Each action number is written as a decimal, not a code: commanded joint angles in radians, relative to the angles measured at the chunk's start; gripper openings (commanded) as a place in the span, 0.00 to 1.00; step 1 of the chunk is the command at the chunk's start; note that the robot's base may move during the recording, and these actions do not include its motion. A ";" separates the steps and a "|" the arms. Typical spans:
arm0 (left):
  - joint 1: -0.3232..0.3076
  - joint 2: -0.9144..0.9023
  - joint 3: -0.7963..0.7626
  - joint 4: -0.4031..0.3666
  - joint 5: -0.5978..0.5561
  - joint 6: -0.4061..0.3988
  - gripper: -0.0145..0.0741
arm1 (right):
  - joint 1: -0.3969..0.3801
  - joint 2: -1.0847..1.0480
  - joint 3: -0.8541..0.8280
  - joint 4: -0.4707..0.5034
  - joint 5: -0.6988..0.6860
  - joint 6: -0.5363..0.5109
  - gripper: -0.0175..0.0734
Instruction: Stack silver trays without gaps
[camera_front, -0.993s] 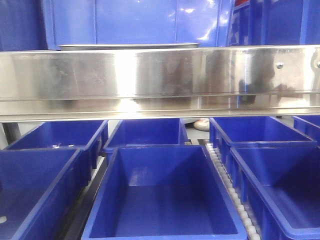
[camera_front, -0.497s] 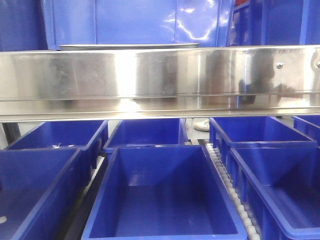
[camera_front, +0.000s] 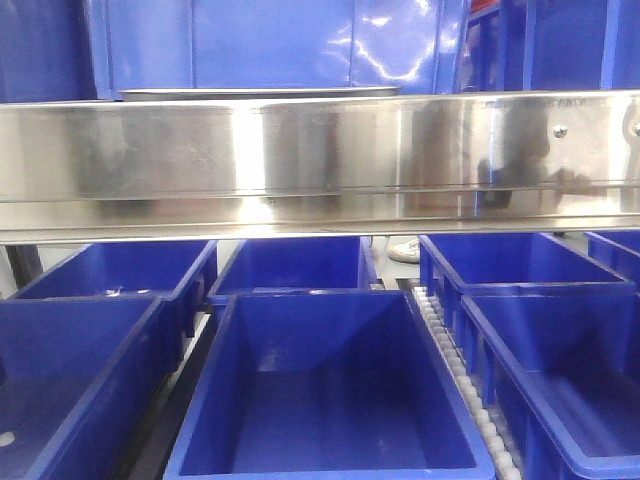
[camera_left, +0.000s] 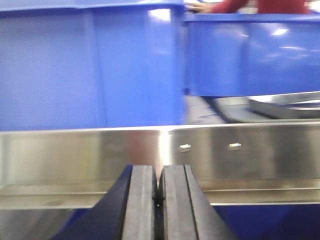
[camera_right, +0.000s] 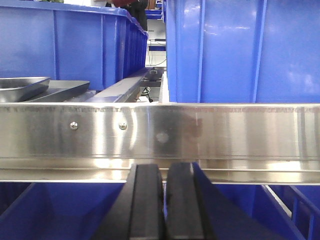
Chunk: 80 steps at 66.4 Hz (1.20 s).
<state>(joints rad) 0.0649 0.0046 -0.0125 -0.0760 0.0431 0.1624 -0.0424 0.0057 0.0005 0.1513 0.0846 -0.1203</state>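
The steel shelf rail (camera_front: 320, 160) runs full width across the front view, w/ screws at its right end, and everything else sits relative to it. Below the rail, on the lower level, several blue bins (camera_front: 320, 390) stand in rows, open tops up, w/ a strip of white rollers (camera_front: 455, 370) between the middle bin and the right ones. Above and behind the rail stand more large blue bins (camera_front: 270, 45), walls upright. The silver trays (camera_right: 42, 89) lie on the upper level just behind the rail: in the right wrist view they show at far left above the rail's top edge, one shallow pan tilted on or beside another, can't tell if they're nested flush. In the left wrist view the same trays (camera_left: 285, 104) peek over the rail at far right, under a blue bin. In the front view only a thin grey rim (camera_front: 260, 94) shows above the rail, left of centre. The left gripper (camera_left: 158, 200) sits just in front of the rail and below it, its two dark pads pressed together, nothing between them. The right gripper (camera_right: 165, 202) is likewise in front of the rail, low, pads together w/ only a hairline seam, holding nothing. Both are well apart from the trays. A red-sleeved arm (camera_left: 250, 6) shows behind the far bins, top of left wrist view.
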 joint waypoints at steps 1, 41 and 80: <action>0.007 -0.005 0.013 -0.023 -0.056 0.012 0.16 | -0.004 -0.006 -0.001 0.001 -0.017 -0.005 0.17; -0.090 -0.005 0.013 0.087 -0.016 -0.141 0.16 | -0.004 -0.006 -0.001 0.001 -0.017 -0.005 0.17; -0.088 -0.005 0.013 0.087 -0.018 -0.141 0.16 | -0.004 -0.006 -0.001 0.001 -0.017 -0.005 0.17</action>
<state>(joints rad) -0.0195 0.0046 0.0010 0.0075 0.0322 0.0273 -0.0424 0.0057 0.0005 0.1513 0.0846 -0.1203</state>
